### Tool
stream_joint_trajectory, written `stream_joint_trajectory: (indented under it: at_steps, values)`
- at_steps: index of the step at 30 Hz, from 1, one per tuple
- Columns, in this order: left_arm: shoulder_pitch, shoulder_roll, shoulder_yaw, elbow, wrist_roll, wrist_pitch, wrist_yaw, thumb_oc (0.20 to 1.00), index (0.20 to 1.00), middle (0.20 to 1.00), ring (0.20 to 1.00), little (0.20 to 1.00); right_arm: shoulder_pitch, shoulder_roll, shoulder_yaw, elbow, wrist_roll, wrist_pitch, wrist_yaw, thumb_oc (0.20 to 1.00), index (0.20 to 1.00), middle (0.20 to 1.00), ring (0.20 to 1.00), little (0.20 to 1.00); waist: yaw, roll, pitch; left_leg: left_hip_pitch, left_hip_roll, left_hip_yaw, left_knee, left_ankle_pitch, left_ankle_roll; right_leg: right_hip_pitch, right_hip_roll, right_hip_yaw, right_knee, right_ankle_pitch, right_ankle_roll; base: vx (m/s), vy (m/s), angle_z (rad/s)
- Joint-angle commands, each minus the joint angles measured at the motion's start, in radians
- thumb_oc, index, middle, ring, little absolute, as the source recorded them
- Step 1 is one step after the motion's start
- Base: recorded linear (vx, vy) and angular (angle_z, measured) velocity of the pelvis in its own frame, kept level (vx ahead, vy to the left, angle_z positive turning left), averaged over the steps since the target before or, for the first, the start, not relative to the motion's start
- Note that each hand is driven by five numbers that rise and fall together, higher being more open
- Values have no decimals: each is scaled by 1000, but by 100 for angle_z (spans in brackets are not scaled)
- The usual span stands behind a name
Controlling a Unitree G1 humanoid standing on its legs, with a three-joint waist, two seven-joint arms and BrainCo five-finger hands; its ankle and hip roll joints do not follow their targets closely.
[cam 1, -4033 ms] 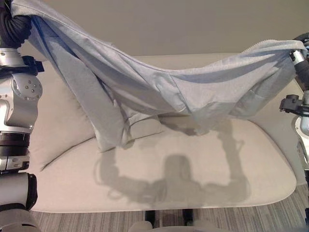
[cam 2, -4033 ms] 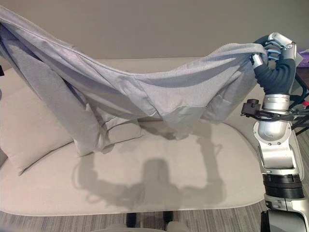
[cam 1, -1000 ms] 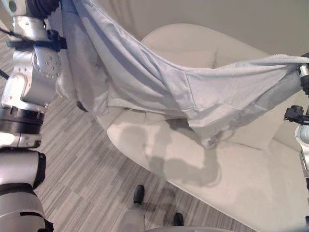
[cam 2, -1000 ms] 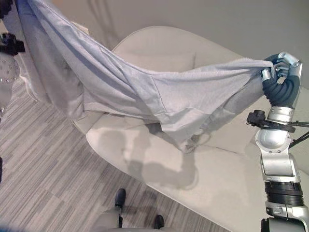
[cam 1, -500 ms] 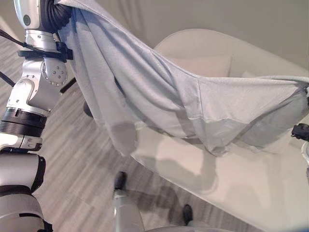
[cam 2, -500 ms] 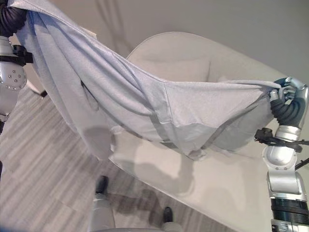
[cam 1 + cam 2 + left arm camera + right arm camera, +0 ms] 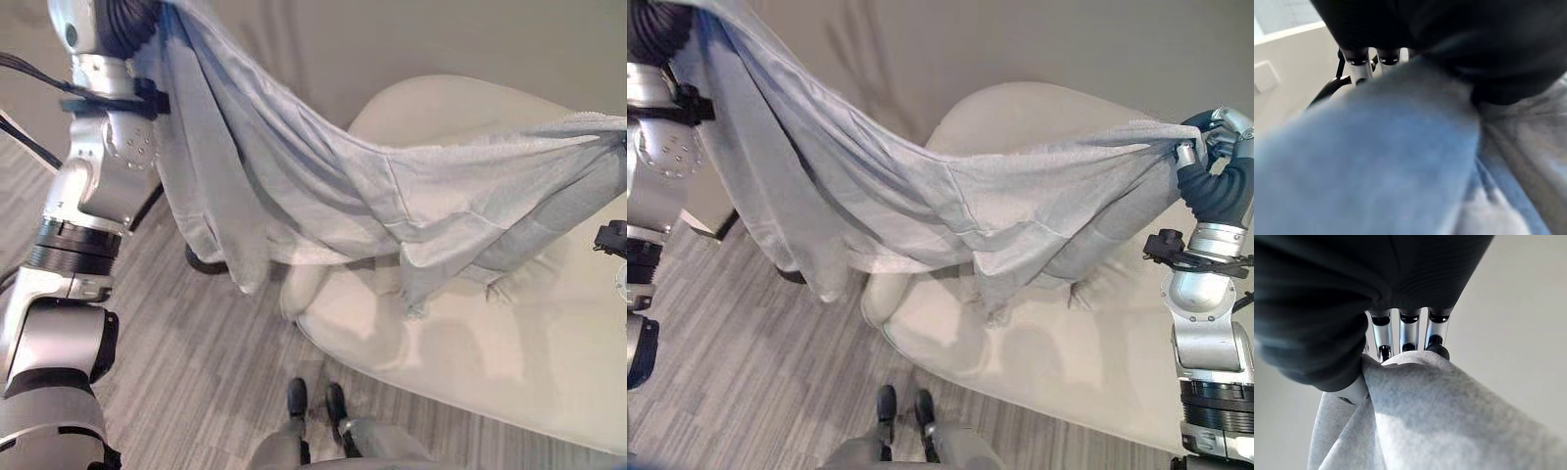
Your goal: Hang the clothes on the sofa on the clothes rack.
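Observation:
A light grey sweatshirt [image 7: 343,196] hangs spread in the air between my two raised hands, its body and a sleeve drooping towards the floor and the sofa's edge. My left hand [image 7: 1359,68] is high on the left, fingers curled over one end of the cloth; its dark wrist cover [image 7: 127,22] shows at the top of the left eye view. My right hand [image 7: 1213,132] is up at the right, shut on the other end. In the right wrist view its fingers [image 7: 1406,330] pinch the grey fabric [image 7: 1449,421].
The beige sofa [image 7: 509,323] lies to the right below the sweatshirt. On the grey striped carpet [image 7: 186,352] a dark round base [image 7: 201,262] shows behind the hanging cloth. A plain wall stands behind.
The view has swung left, so the sofa sits further right and more carpet shows. The sweatshirt stays stretched between both hands, its low part now hanging nearer the sofa's edge.

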Motion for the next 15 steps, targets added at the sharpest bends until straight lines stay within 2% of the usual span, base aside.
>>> stream_joint_trajectory:
  at_steps: [1,2,3,4,5,7,8,9,10,11,13,15]
  values:
    - [-68,22,68,-33,14,-37,10,200,200,200,200,200,-40,-70,-43,9,23,-36,-20,200,200,200,200,200,24,-6,-51,52,49,34,21,-105,-74,169,-1,19,-47,-79,110,22,47,6]
    - [-70,22,71,-39,9,-37,10,200,200,200,200,200,-51,-82,-38,8,32,-37,-16,200,200,200,200,200,33,-16,-32,29,33,3,104,-118,-66,170,-9,35,-37,-77,100,0,0,0]
    - [-71,23,72,-39,9,-37,11,200,200,200,200,200,-53,-83,-37,9,34,-38,-15,200,200,200,200,200,32,-16,-29,21,32,3,125,-129,-65,173,-11,34,-36,-80,100,-50,125,5]
    - [-58,-2,86,-36,-4,-46,19,200,200,200,200,200,-55,-98,-44,9,42,-39,-13,200,200,200,200,200,27,-26,-5,-36,46,-2,206,-142,-86,181,-40,31,-38,-86,104,-17,203,13]
    - [-70,-3,77,-27,-7,-44,17,200,200,200,200,200,-42,-104,-47,9,41,-34,-12,200,200,200,200,200,23,-20,-8,-68,93,22,200,-133,-87,189,-65,14,-47,-101,115,-9,202,8]
    - [-74,-3,72,-23,-7,-45,19,200,200,200,200,200,-38,-103,-50,7,41,-33,-12,200,200,200,200,200,24,-21,-13,-72,93,21,197,-132,-87,185,-65,13,-49,-100,116,49,109,26]
    - [-99,16,58,-5,-11,-44,26,200,200,200,200,200,-25,-104,-55,5,39,-34,-19,200,200,200,200,200,26,-15,-24,-90,162,24,152,-92,-106,185,-102,-2,-60,-114,129,144,274,41]
    - [-136,17,28,16,-19,-50,35,200,200,200,200,200,-5,-104,-75,6,35,-36,-36,200,200,200,200,200,15,-9,-32,-117,225,32,81,-18,-132,188,-131,-21,-74,-132,138,213,379,29]
    - [-155,19,11,25,-22,-54,45,200,200,200,200,200,4,-102,-83,5,31,-38,-47,200,200,200,200,200,11,-6,-35,-134,252,33,50,11,-148,195,-147,-30,-83,-142,145,160,257,33]
    - [-161,18,5,30,-22,-55,47,200,200,200,200,200,7,-100,-85,4,30,-38,-49,200,200,200,200,200,11,-8,-37,-133,252,32,42,16,-151,195,-147,-32,-85,-142,145,155,192,32]
    - [-176,26,-16,33,-24,-58,58,200,200,200,200,200,21,-87,-92,1,19,-36,-61,200,200,200,200,200,15,1,-45,-140,278,6,29,40,-175,226,-175,-30,-106,-155,161,211,272,15]
    - [-174,31,-8,20,-12,-57,55,200,200,200,200,200,39,-78,-104,-3,4,-29,-54,200,200,200,200,200,11,21,-54,-123,282,-9,24,27,-187,247,-207,-24,-120,-146,185,240,375,-32]
